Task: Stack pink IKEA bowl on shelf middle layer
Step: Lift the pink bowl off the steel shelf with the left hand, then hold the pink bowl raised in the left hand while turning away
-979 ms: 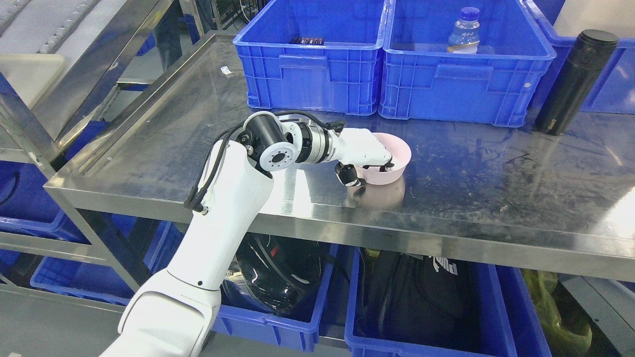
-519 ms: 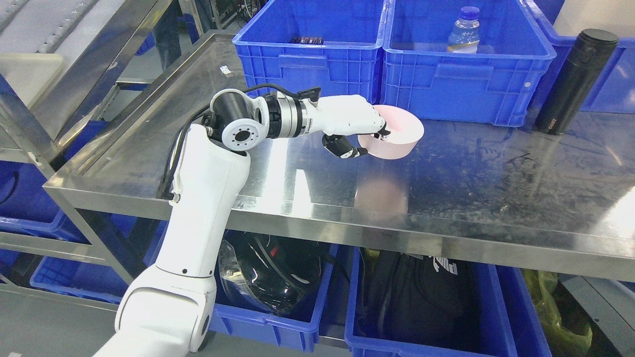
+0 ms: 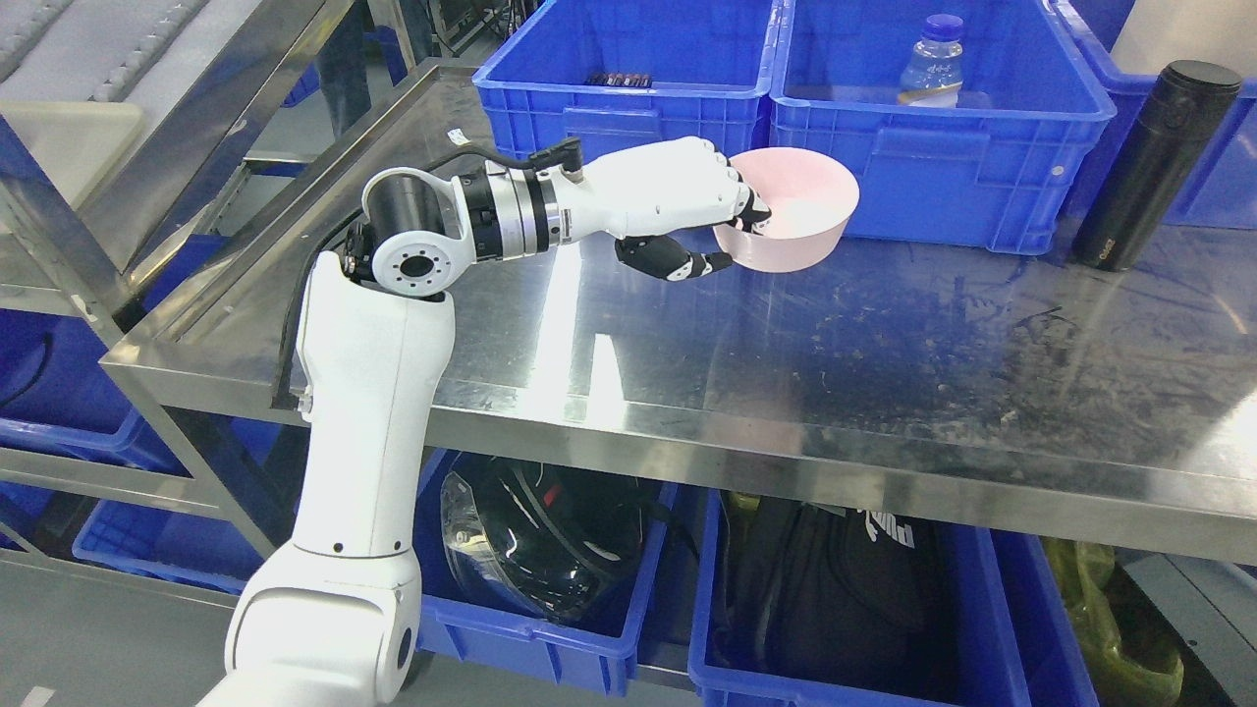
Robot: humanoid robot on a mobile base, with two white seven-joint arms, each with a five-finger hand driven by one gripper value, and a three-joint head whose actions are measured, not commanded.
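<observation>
**Bowl gripped and airborne, placement still to come**

The left hand grasps the pink bowl by its near rim, at the bowl's 9 o'clock edge: the white fingers curl over the lip into the inside, and the dark thumb presses under the outer wall. The bowl hangs tilted, its opening turned up and a little toward the camera, clear of the steel shelf surface, with no contact showing beneath it. It sits at roughly 12 o'clock of the scene, just in front of the two blue bins at the back of the shelf; one bin holds a water bottle. A black flask stands at 2 o'clock, well apart from the bowl.

As a judgement of progress: the pickup looks done, since the grip is closed on the bowl and it is off the surface. The stacking is not done. No second bowl or stack shows on this layer, so I cannot tell where the bowl is meant to land. What remains is carrying it to that spot, levelling it, setting it down and letting go.

The right arm is out of view.
</observation>
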